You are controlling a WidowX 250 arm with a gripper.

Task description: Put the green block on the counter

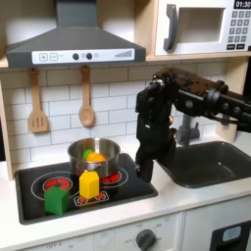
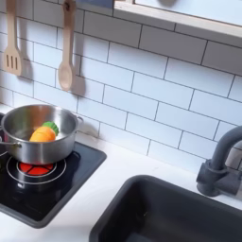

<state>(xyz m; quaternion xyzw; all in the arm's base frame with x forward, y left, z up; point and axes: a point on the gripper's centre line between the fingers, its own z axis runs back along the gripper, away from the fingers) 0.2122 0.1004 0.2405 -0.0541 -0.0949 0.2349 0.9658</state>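
The green block (image 1: 57, 200) sits on the black stovetop (image 1: 127, 189) near its front left corner in the first exterior view, beside the yellow block (image 1: 89, 184) and not yet on the white table (image 1: 186, 196). The claw (image 1: 144, 167) hangs just above the stovetop's right edge w/ nothing in it; open or closed, I cannot tell. The steel pot (image 2: 38, 134) w/ toy food stands on a back burner.
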